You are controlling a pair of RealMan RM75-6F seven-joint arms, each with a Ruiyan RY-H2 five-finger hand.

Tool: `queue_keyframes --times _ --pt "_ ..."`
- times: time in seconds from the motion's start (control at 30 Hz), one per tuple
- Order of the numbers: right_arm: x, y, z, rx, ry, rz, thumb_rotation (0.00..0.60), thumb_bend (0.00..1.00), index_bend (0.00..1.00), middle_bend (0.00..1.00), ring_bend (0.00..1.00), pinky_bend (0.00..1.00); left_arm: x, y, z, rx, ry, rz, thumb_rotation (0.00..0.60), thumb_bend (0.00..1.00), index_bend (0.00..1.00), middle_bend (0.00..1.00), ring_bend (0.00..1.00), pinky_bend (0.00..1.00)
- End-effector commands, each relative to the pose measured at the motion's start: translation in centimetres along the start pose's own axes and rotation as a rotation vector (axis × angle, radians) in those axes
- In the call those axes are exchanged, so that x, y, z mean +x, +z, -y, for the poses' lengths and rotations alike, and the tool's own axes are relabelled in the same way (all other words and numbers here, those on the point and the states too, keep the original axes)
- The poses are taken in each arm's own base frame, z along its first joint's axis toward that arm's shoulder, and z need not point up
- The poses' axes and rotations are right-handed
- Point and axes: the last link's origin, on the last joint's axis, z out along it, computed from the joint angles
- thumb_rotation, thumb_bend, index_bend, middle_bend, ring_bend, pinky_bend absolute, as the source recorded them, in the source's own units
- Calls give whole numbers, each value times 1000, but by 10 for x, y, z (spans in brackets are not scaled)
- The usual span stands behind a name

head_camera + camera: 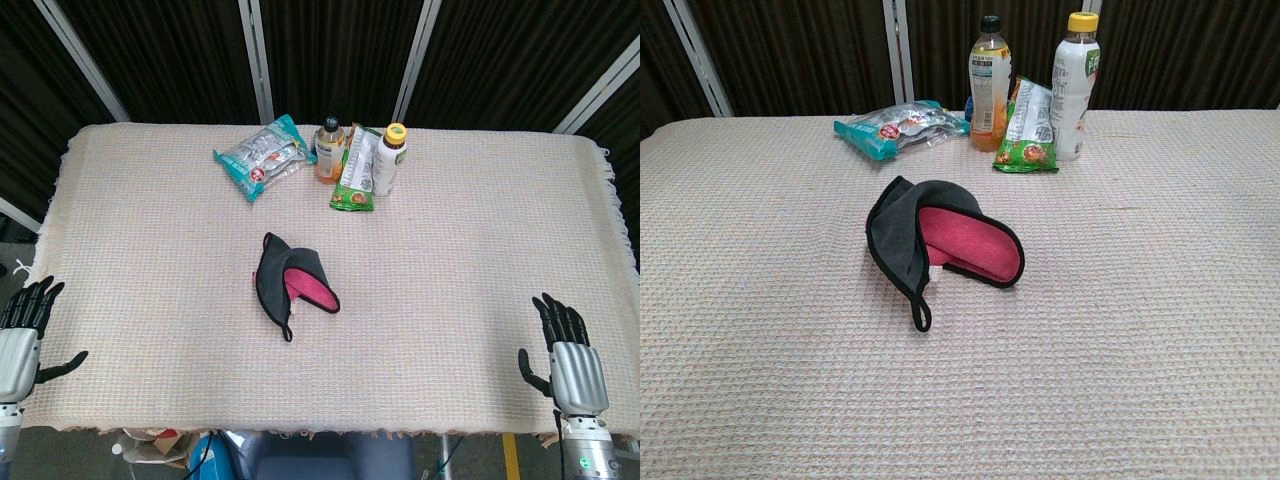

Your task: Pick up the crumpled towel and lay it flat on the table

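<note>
The crumpled towel (287, 283) (940, 240) lies near the middle of the table, dark grey outside with a pink inner face folded over and a small loop at its near end. My left hand (24, 334) hovers above the table's near left corner, fingers spread, holding nothing. At the near right edge my right hand (567, 356) hovers the same way, fingers apart and empty. Both hands are far from the towel. The chest view shows neither hand.
Along the far edge stand an orange-drink bottle (330, 149) (989, 86), a white bottle with a yellow cap (390, 159) (1075, 86), a green snack packet (358, 170) (1028, 128) and a teal wipes packet (264, 156) (897, 127). A woven beige cloth (450, 280) covers the table.
</note>
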Motion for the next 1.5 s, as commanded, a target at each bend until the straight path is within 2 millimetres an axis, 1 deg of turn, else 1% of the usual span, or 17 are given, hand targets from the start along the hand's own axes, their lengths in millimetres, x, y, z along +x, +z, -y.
queue_keyframes --times 0.03,0.53,0.97,1.07,1.17,1.27,1.3,1.37,1.47,1.5 --pt "0 0 0 0 1 0 600 481 0 0 0 1 0 0 0 0 0 1 600 88 0 0 0 0" --pt "0 1 0 -1 1 0 600 481 0 0 0 1 -4 2 1 2 6 17 600 88 0 0 0 0" --pt "-1 -1 2 8 0 9 600 481 0 0 0 1 -7 1 -6 -32 18 19 600 87 3 1 0 0" --pt "-3 -1 2 10 -6 16 600 481 0 0 0 1 -10 5 -14 -56 -4 37 600 88 15 1 0 0" --pt "-3 1 2 7 -8 17 600 482 0 0 0 1 -14 17 -30 -106 -19 53 600 87 47 4 0 0" --pt "-2 2 0 -1 -2 13 600 482 0 0 0 1 -22 32 -53 -174 -12 68 600 87 83 9 0 0" --pt "-2 2 0 -3 -1 13 600 482 0 0 0 1 -23 34 -58 -187 -10 72 600 88 103 12 0 0" --pt "-2 3 -1 -9 4 12 600 482 0 0 0 1 -32 46 -79 -242 -11 100 600 88 142 18 0 0" --pt "-1 5 -4 -18 9 11 600 482 0 0 0 1 -45 62 -112 -324 8 137 600 88 230 31 0 0" --pt "-1 5 -4 -18 10 12 600 481 0 0 0 1 -47 64 -117 -341 17 140 600 91 265 36 0 0"
